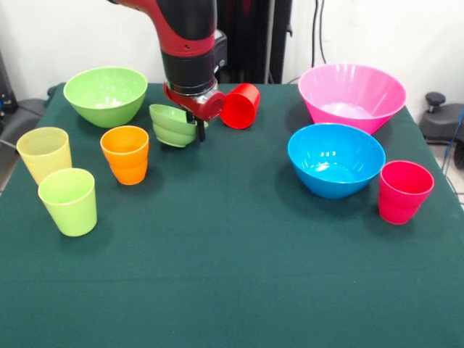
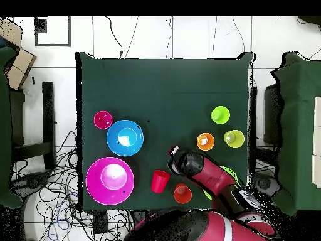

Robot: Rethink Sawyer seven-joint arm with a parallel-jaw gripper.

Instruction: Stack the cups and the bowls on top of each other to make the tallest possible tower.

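My gripper (image 1: pixel 197 129) is shut on the rim of the small light green bowl (image 1: pixel 172 125), which hangs tilted just above the cloth. A red cup (image 1: pixel 241 106) lies on its side just right of it. The large light green bowl (image 1: pixel 105 94) stands at the far left. The pink bowl (image 1: pixel 351 94) and blue bowl (image 1: pixel 336 159) stand on the right, with a pinkish-red cup (image 1: pixel 403 191) beside the blue one. An orange cup (image 1: pixel 125 154), a pale yellow cup (image 1: pixel 45 153) and a lime green cup (image 1: pixel 69 201) stand at the left. No tower stands.
In the overhead view another orange cup (image 2: pixel 182 194) stands close to the arm (image 2: pixel 200 172), beside the red cup (image 2: pixel 160 181); the front view hides it behind the arm. The green tablecloth (image 1: pixel 232 275) covers the table.
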